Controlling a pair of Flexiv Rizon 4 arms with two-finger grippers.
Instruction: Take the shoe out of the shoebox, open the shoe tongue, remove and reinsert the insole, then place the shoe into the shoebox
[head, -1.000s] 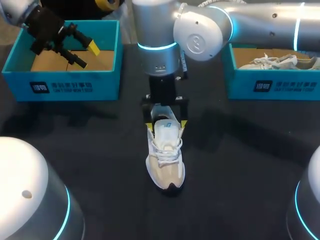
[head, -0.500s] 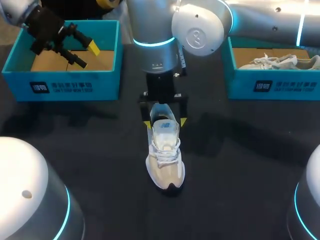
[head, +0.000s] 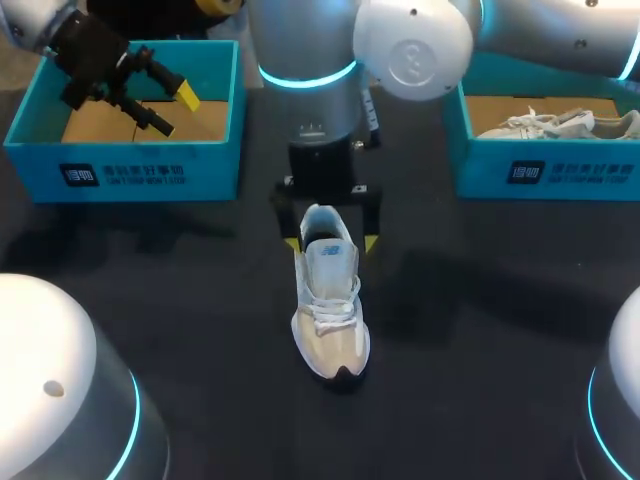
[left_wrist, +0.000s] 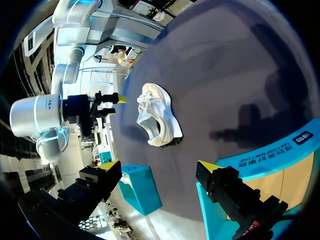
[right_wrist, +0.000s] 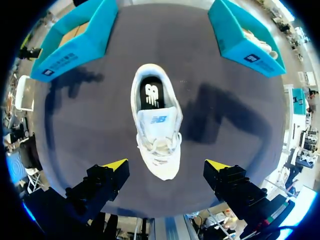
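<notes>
The shoe (head: 330, 300) stands upright on the dark table (head: 200, 300) near its middle. Its long axis runs almost along the 6-to-12 line. The dark-tipped toe is the nearest part and points to 6 o'clock, toward the robot, and the heel points away to 12. In the right wrist view the shoe (right_wrist: 156, 130) shows its laces, a white tongue and a dark insole in the opening.

Over the heel end hangs the right gripper (head: 331, 244), spread wide and holding nothing. Its yellow tips sit at 9 and 3 o'clock of the heel collar. In its own view the right gripper (right_wrist: 166, 164) has both fingers clear of the shoe, which lies ahead of them.

Farther off, at 10 o'clock, the left shoebox (head: 150, 175) has the left gripper (head: 175, 110) over it, also spread and empty. At 2 o'clock the right shoebox (head: 540, 175) holds a second shoe (head: 560, 122).
</notes>
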